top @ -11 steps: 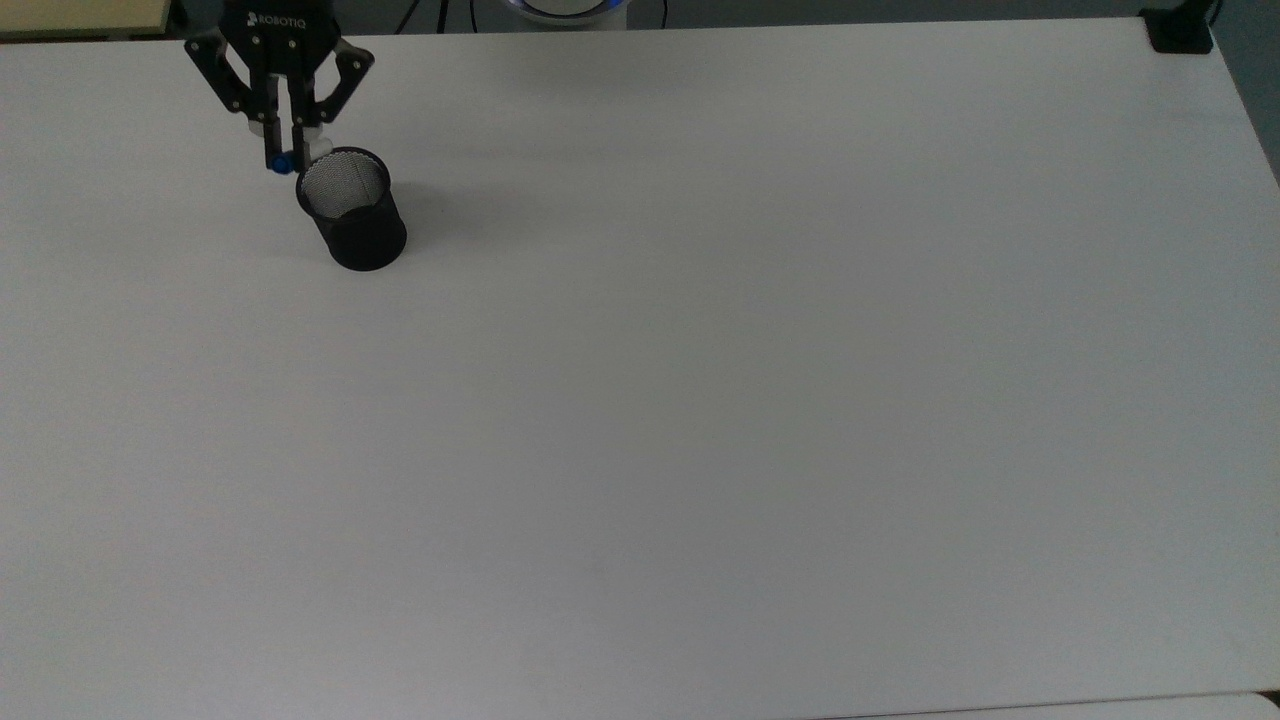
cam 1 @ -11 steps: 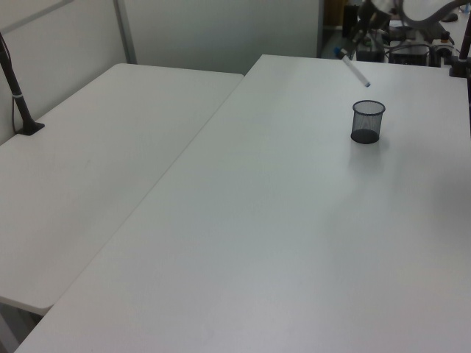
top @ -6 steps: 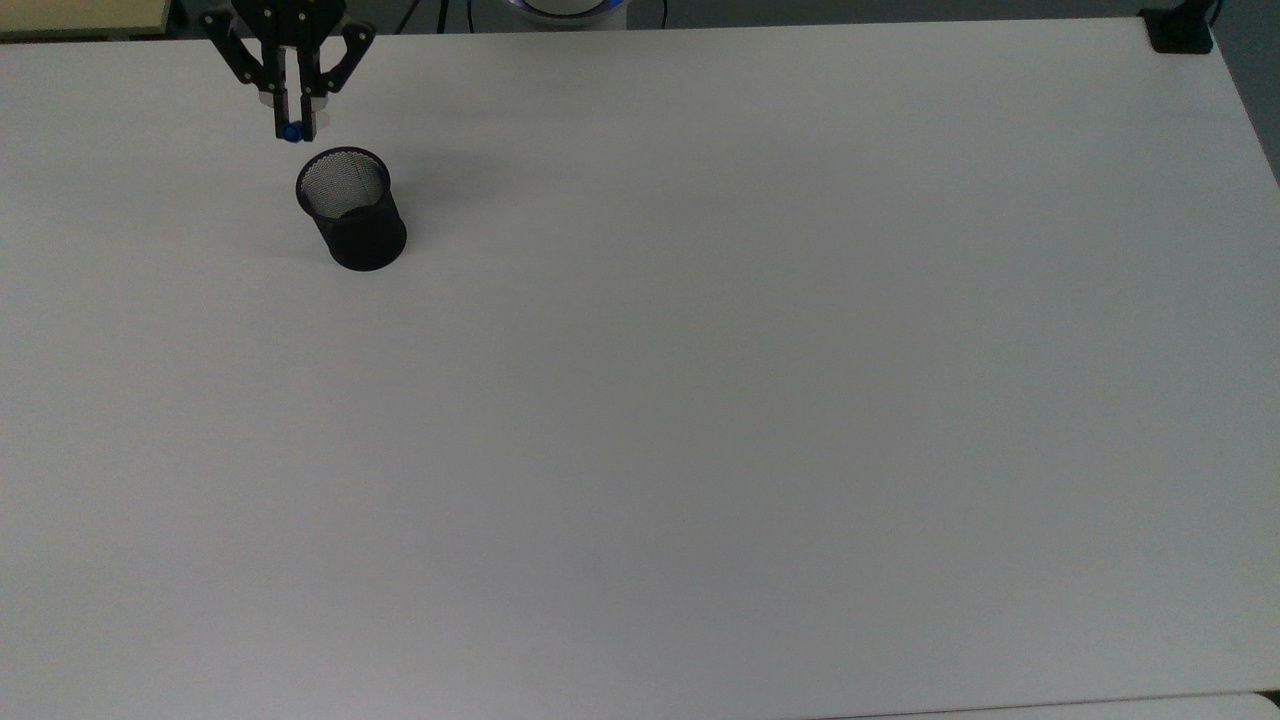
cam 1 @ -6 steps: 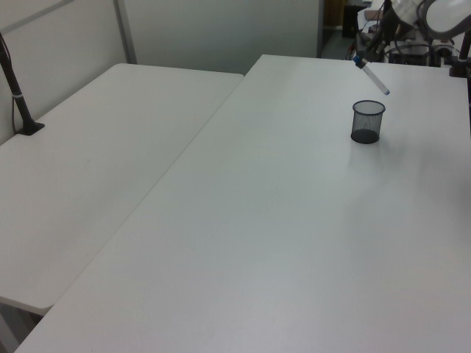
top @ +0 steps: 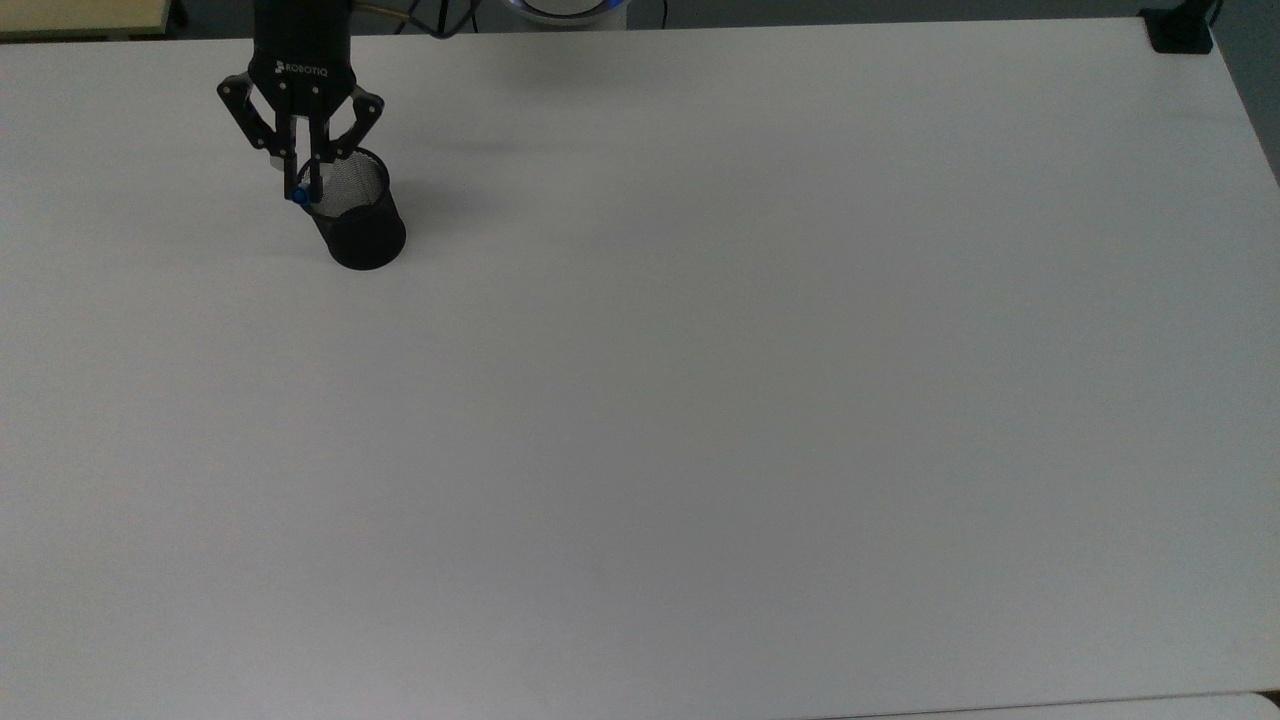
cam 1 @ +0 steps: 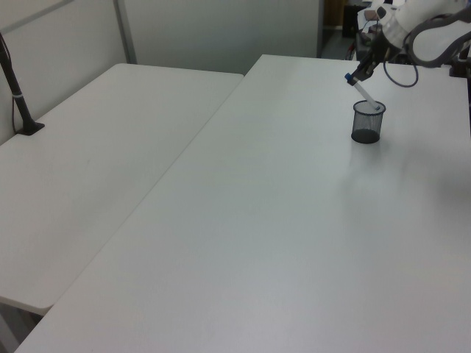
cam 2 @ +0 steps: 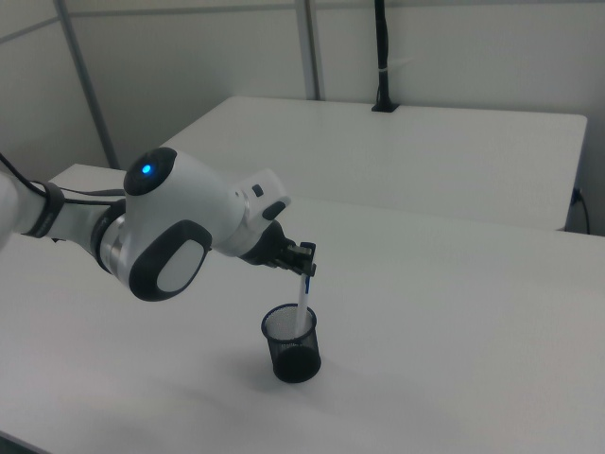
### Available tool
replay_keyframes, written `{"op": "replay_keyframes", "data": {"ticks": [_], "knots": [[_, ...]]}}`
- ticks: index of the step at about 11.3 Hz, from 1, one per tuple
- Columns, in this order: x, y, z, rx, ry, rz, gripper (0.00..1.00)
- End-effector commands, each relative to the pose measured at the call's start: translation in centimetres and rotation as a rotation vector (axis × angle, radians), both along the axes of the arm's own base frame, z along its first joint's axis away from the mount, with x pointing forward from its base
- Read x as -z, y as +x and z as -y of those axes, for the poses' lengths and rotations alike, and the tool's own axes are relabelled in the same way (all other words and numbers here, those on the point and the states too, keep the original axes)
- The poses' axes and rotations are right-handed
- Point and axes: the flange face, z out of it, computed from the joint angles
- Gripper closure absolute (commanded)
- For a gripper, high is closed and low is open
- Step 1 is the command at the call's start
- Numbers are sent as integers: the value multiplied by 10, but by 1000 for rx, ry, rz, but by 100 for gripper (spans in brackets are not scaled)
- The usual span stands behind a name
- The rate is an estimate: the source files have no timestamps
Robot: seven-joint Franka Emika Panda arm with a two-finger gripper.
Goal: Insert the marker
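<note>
A black mesh cup [top: 356,218] [cam 1: 366,122] [cam 2: 292,344] stands upright near the top view's upper left. My gripper [top: 303,187] [cam 2: 304,269] hovers over its rim, shut on the marker [cam 1: 363,92] [cam 2: 302,296] near the blue cap [top: 299,197]. The white barrel slants downward, and its lower end sits inside the cup's mouth. In the left view the marker leans from upper left down into the cup.
The wide white table [top: 700,400] stretches away from the cup on all sides but the far edge. A second white table [cam 1: 96,162] adjoins it in the left view. A black clamp post [cam 1: 18,95] stands on that second table, and a dark mount [top: 1178,30] sits at the top view's upper right corner.
The gripper came down and toward the cup with the marker. The marker's lower end, which hung above and beside the rim, now dips into the cup's mouth.
</note>
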Motion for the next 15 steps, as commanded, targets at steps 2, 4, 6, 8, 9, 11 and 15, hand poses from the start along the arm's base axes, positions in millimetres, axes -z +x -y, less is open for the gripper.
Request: {"op": "replay_keyframes", "data": {"ticks": [2, 4, 6, 8, 9, 11, 15], "knots": [[2, 1, -2, 19, 15, 28, 77], [2, 1, -1, 39, 30, 32, 49], [1, 0, -1, 39, 31, 29, 28], [2, 1, -3, 43, 49, -1, 1], [-2, 1, -4, 62, 74, -19, 0], [-29, 15, -11, 121, 149, -72, 0], [-132, 42, -39, 205, 269, -331, 0]]}}
